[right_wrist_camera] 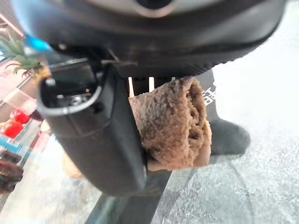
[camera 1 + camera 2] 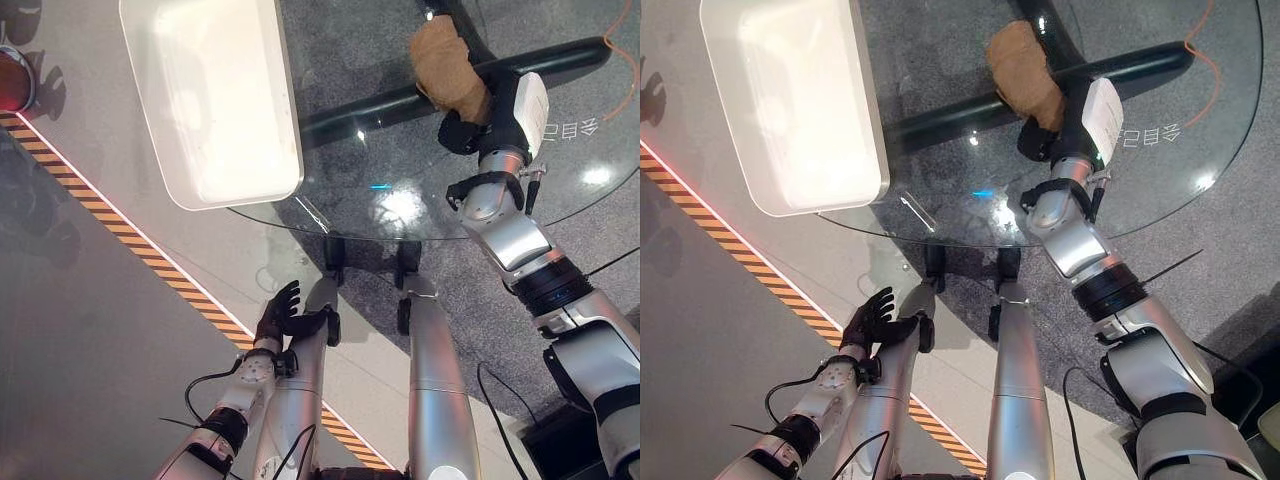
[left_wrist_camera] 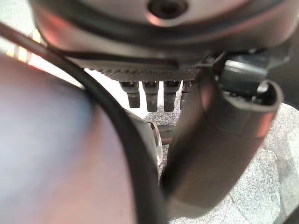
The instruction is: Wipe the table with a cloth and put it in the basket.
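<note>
One hand, the right hand [image 2: 462, 130], is curled tight round the brown cloth [image 2: 447, 65] on the glass worktop [image 2: 400, 200]. Wiping looks underway. Dropping the cloth into the white basket [image 2: 215, 100] is left.

I seem to stand in a showroom or exhibition hall: a round glass counter [image 2: 420, 190] on a dark cross base sits on grey speckled carpet [image 2: 590, 230], beside polished flooring edged with orange-black hazard tape [image 2: 120, 222].

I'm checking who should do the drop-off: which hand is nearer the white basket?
Hard to call. The right hand, shut on the brown cloth, is over the glass table, to the right of the white basket. The left hand hangs open below the table edge.
</note>
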Tool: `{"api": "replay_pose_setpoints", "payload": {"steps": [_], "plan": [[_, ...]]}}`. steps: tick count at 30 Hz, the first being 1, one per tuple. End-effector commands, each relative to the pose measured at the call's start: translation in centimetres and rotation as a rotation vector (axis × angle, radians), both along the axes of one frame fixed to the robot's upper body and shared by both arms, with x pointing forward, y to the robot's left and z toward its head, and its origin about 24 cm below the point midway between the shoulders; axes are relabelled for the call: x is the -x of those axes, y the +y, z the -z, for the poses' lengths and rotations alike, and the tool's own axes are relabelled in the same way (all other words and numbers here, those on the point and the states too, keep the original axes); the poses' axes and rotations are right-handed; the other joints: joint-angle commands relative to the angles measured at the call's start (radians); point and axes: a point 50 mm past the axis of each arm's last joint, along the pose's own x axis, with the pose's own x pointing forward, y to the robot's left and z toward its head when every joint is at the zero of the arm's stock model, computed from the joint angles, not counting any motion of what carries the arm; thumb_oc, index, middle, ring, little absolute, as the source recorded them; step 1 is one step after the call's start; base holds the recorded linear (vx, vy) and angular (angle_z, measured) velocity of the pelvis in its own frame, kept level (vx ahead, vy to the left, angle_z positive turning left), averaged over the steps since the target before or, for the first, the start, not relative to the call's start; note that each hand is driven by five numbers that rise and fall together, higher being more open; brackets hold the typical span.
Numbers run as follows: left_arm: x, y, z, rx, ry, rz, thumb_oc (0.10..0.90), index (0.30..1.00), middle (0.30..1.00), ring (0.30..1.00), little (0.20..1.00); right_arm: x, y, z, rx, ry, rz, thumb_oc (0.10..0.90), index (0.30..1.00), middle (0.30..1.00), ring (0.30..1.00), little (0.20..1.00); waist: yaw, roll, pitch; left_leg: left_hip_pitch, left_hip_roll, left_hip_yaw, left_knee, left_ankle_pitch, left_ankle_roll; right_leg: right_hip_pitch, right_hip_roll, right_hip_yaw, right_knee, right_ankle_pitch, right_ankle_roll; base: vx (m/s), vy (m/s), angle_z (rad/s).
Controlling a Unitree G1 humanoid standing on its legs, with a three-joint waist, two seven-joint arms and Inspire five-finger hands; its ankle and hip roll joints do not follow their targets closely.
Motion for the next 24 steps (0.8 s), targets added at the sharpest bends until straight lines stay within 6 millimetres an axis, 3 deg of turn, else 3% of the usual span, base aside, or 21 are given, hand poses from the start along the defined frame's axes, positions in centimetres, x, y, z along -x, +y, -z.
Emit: {"api": "replay_pose_setpoints", "payload": {"steps": [1, 9, 18, 24], "plan": [[3.4, 1.1, 2.8, -0.061, 0.102, -0.013, 0.8, 0.9, 0.9, 0.9, 0.9, 1.4, 8.5, 4.0, 0.12, 0.183, -0.467, 0.1, 0.3, 0.3, 0.3, 0.2, 0.014, 0.076, -0.01, -0.042, -0.063, -0.058, 0.092, -0.073, -0.015, -0.038, 0.04, 0.095, -0.065, 0.052, 0.046, -0.01, -0.064, -0.02], [3.0, 2.3, 2.6, -0.096, 0.1, -0.014, 0.8, 0.9, 0.9, 0.9, 0.9, 1.7, 7.9, 5.3, 0.136, 0.235, -0.538, 0.1, 0.3, 0.3, 0.3, 0.2, 0.014, 0.055, -0.01, -0.048, -0.061, -0.065, 0.097, -0.08, -0.013, -0.046, 0.041, 0.091, -0.056, 0.052, 0.053, -0.01, -0.04, 0.01], [2.3, 3.5, 2.1, -0.134, 0.098, -0.018, 0.8, 0.9, 0.9, 0.9, 0.9, 2.5, 9.0, 4.4, 0.23, 0.284, -0.722, 0.1, 0.3, 0.3, 0.3, 0.2, 0.018, 0.036, -0.01, -0.046, -0.055, -0.071, 0.094, -0.078, -0.014, -0.041, 0.038, 0.081, -0.052, 0.053, 0.057, -0.01, -0.041, 0.06], [2.0, 4.2, 1.9, -0.146, 0.096, -0.024, 0.8, 0.9, 0.9, 0.9, 0.9, 2.7, 8.6, 4.2, 0.225, 0.294, -0.726, 0.1, 0.3, 0.3, 0.3, 0.2, 0.017, 0.025, -0.01, -0.047, -0.052, -0.074, 0.09, -0.076, -0.014, -0.043, 0.04, 0.077, -0.05, 0.054, 0.059, -0.01, -0.018, 0.05]]}}
